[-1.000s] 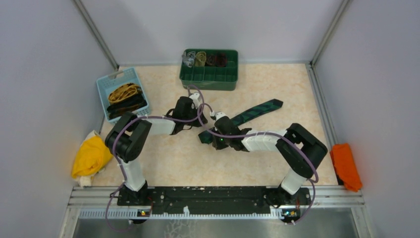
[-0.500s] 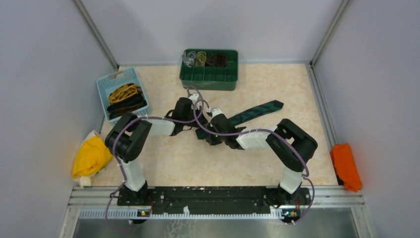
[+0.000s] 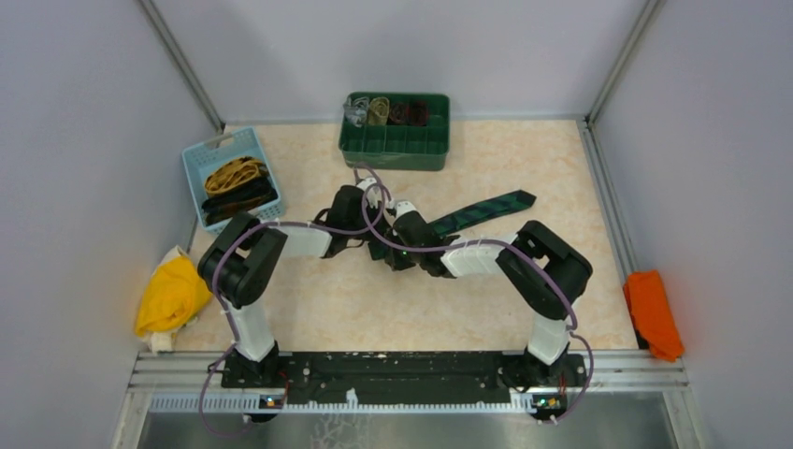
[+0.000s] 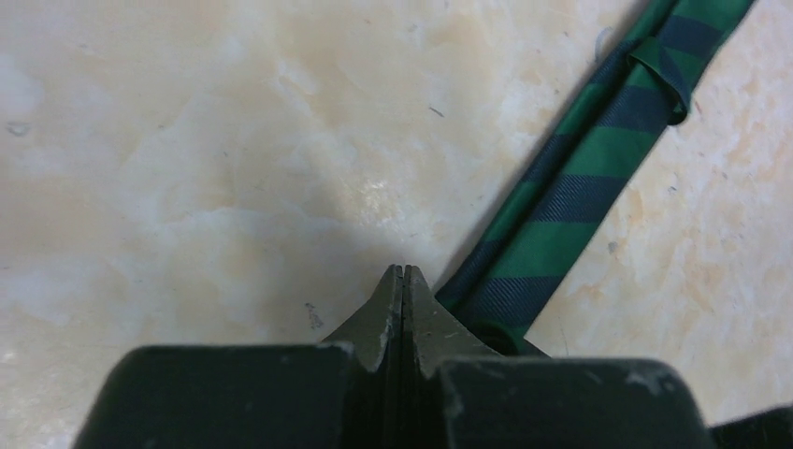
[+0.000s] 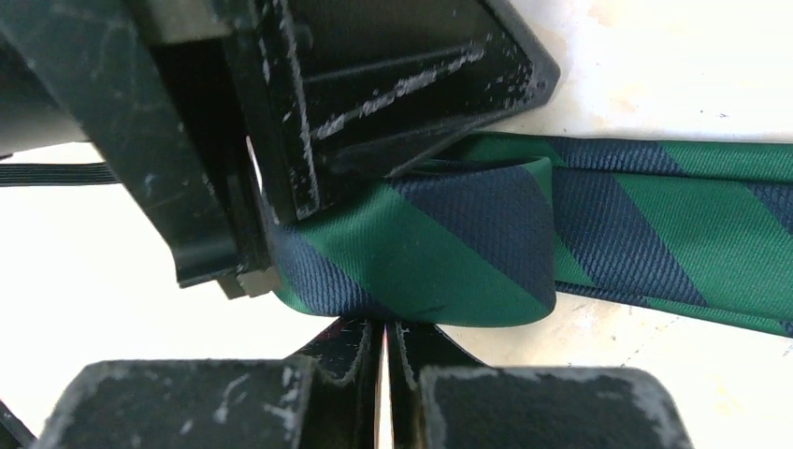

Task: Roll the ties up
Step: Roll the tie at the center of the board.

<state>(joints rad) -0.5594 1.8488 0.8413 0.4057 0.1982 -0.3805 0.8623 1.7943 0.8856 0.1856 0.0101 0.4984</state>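
A dark green tie (image 3: 486, 208) with navy stripes lies slanting across the middle of the table. Its near end is folded over into a short loop (image 5: 439, 253). My right gripper (image 5: 384, 325) is shut, its tips touching the loop's near edge, with fabric pinched between them. My left gripper (image 4: 403, 271) is shut and empty, pointing down at the table, with the tie (image 4: 570, 187) running along its right side. In the right wrist view the left gripper's black body (image 5: 355, 103) rests against the loop from the far side. Both grippers meet at the folded end (image 3: 385, 251).
A green compartment box (image 3: 393, 154) at the back holds rolled ties. On the left, a light blue basket (image 3: 224, 142) holds a mustard-yellow tie (image 3: 234, 173) and a black tie (image 3: 241, 198). A yellow cloth (image 3: 171, 295) lies at the left edge, an orange cloth (image 3: 652, 313) at the right.
My right arm has slid left, bringing its gripper and the tie's folded end close to the left gripper. The left arm has barely moved.
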